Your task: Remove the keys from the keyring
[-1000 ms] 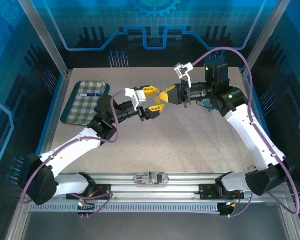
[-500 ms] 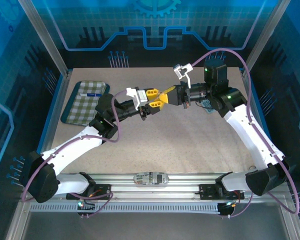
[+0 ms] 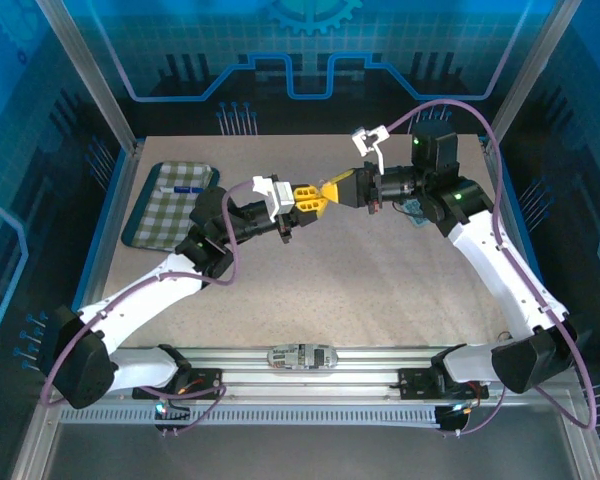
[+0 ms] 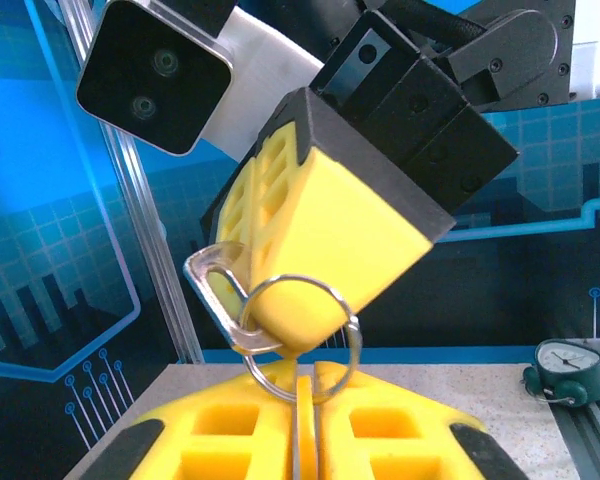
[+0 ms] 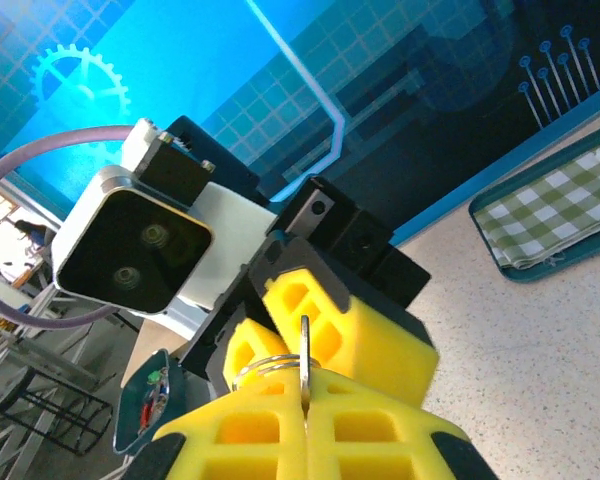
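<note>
Left pincer [image 3: 308, 198] and right pincer [image 3: 332, 190] meet tip to tip in the top view, raised above the middle of the worktop [image 3: 380, 290]. A second ago the left pincer's yellow fingers stood spread wide just beside the right pincer's tip. Half a second ago they were half closed, and now they are drawn together. The right pincer has barely shifted and stays clamped shut. The key and keyring are too small to make out from this height.

From the left wrist, the left pincer [image 4: 305, 378] shows its fingers nearly touching, with a thin grey metal edge in the slit between them. The silver wire keyring [image 4: 352, 335] loops around the tip of the right pincer [image 4: 290, 340] directly above, and its lower arc dips into the left pincer's slit. The key [image 4: 208, 298], flat and silver with a hole in its head, sticks out to the left of the right pincer's tip, threaded on the ring.

From the right wrist, the right pincer [image 5: 305, 392] is closed on the key [image 5: 305, 350], seen edge-on as a thin blade between its fingers. The keyring [image 5: 263, 366] curves just left of that blade, and the left pincer [image 5: 295, 345] sits immediately beyond.
</note>
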`<action>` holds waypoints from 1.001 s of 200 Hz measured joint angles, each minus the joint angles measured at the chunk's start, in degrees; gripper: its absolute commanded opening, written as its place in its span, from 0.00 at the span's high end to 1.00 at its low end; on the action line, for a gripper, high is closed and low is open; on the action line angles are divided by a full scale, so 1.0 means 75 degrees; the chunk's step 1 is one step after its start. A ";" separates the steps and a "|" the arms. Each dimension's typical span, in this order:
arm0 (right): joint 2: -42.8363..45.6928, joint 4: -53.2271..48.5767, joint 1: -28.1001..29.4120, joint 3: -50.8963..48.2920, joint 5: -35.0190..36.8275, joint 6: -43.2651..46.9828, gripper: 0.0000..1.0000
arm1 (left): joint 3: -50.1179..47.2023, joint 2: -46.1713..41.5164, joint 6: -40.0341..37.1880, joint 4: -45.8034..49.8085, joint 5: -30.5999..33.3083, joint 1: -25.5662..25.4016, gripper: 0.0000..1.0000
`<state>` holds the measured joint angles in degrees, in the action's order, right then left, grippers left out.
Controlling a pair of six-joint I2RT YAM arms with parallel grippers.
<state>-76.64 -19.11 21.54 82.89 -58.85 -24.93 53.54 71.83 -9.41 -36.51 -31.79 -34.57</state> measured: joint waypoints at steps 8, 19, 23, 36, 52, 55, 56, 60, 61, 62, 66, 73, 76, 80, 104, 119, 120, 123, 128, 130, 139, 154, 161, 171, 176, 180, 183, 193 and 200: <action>0.0006 0.0052 -0.0035 -0.0038 0.0009 -0.0050 1.00 | 0.0000 -0.0032 0.0000 0.0032 0.0006 -0.0003 0.92; 0.0023 0.0105 -0.0050 -0.0085 0.0006 -0.0125 1.00 | 0.0000 -0.0067 0.0000 0.0067 0.0015 -0.0006 0.92; 0.0026 0.0114 -0.0052 -0.0087 0.0006 -0.0146 1.00 | 0.0000 -0.0073 0.0003 0.0082 0.0020 -0.0006 0.93; 0.0041 0.0160 -0.0070 -0.0114 0.0003 -0.0230 1.00 | 0.0000 -0.0087 0.0003 0.0119 0.0035 -0.0006 0.93; 0.0044 0.0160 -0.0082 -0.0140 0.0009 -0.0297 1.00 | 0.0000 -0.0093 0.0009 0.0192 0.0038 -0.0006 0.93; 0.0044 0.0160 -0.0082 -0.0143 0.0009 -0.0306 1.00 | 0.0000 -0.0093 0.0009 0.0207 0.0035 -0.0006 0.93; 0.0044 0.0157 -0.0082 -0.0146 0.0012 -0.0306 1.00 | 0.0000 -0.0093 0.0009 0.0213 0.0035 -0.0006 0.93; 0.0044 0.0157 -0.0082 -0.0149 0.0012 -0.0309 1.00 | 0.0000 -0.0093 0.0012 0.0233 0.0032 -0.0006 0.93; 0.0044 0.0157 -0.0082 -0.0149 0.0012 -0.0309 1.00 | 0.0000 -0.0093 0.0012 0.0233 0.0032 -0.0006 0.93; 0.0044 0.0157 -0.0082 -0.0152 0.0012 -0.0309 1.00 | 0.0000 -0.0093 0.0012 0.0236 0.0032 -0.0006 0.93; 0.0044 0.0157 -0.0082 -0.0154 0.0012 -0.0309 1.00 | 0.0000 -0.0093 0.0029 0.0245 0.0032 -0.0006 0.93; 0.0044 0.0149 -0.0082 -0.0154 0.0012 -0.0306 1.00 | 0.0000 -0.0096 0.0035 0.0262 0.0032 -0.0006 0.93; 0.0044 0.0149 -0.0082 -0.0154 0.0012 -0.0306 1.00 | 0.0000 -0.0096 0.0035 0.0265 0.0029 -0.0006 0.93; 0.0044 0.0149 -0.0082 -0.0154 0.0012 -0.0306 1.00 | 0.0000 -0.0096 0.0038 0.0265 0.0029 -0.0006 0.93; 0.0041 0.0125 -0.0082 -0.0154 0.0009 -0.0303 1.00 | 0.0003 -0.0099 0.0052 0.0297 0.0023 -0.0006 0.87; 0.0041 0.0119 -0.0082 -0.0154 0.0052 -0.0303 1.00 | 0.0012 -0.0099 0.0050 0.0315 -0.0035 -0.0009 0.79; 0.0041 0.0119 -0.0082 -0.0154 0.0055 -0.0300 1.00 | 0.0012 -0.0099 0.0064 0.0315 -0.0038 -0.0009 0.79; 0.0041 0.0119 -0.0082 -0.0154 0.0073 -0.0303 1.00 | 0.0020 -0.0099 0.0064 0.0315 -0.0055 -0.0012 0.79; 0.0038 0.0117 -0.0082 -0.0154 0.0102 -0.0303 1.00 | 0.0035 -0.0099 0.0070 0.0318 -0.0087 -0.0020 0.79; 0.0038 0.0117 -0.0082 -0.0154 0.0111 -0.0303 1.00 | 0.0044 -0.0099 0.0058 0.0321 -0.0085 -0.0020 0.79; 0.0032 0.0122 -0.0082 -0.0154 0.0117 -0.0303 1.00 | 0.0058 -0.0099 0.0058 0.0315 -0.0090 -0.0023 0.79; 0.0035 0.0160 -0.0082 -0.0154 0.0122 -0.0306 1.00 | 0.0079 -0.0093 0.0058 0.0312 -0.0093 -0.0023 0.80; 0.0035 0.0169 -0.0082 -0.0154 0.0122 -0.0309 1.00 | 0.0087 -0.0090 0.0061 0.0312 -0.0090 -0.0023 0.83; 0.0035 0.0221 -0.0082 -0.0154 0.0105 -0.0338 1.00 | 0.0102 -0.0079 0.0067 0.0297 -0.0087 -0.0023 0.83; 0.0035 0.0248 -0.0082 -0.0154 0.0096 -0.0341 1.00 | 0.0108 -0.0073 0.0061 0.0286 -0.0090 -0.0023 0.83; 0.0035 0.0268 -0.0082 -0.0157 0.0090 -0.0350 1.00 | 0.0125 -0.0070 0.0064 0.0289 -0.0090 -0.0023 0.82; 0.0035 0.0289 -0.0082 -0.0163 0.0090 -0.0364 1.00 | 0.0137 -0.0061 0.0064 0.0289 -0.0087 -0.0020 0.82; 0.0035 0.0353 -0.0082 -0.0163 0.0064 -0.0373 1.00 | 0.0187 -0.0035 0.0067 0.0289 -0.0090 -0.0020 0.81; 0.0035 0.0405 -0.0082 -0.0163 0.0067 -0.0396 1.00 | 0.0216 -0.0015 0.0067 0.0289 -0.0090 -0.0020 0.81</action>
<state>-76.38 -16.08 20.93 81.67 -58.35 -27.90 55.16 71.72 -8.91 -34.35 -32.47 -34.72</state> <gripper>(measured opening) 0.065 0.182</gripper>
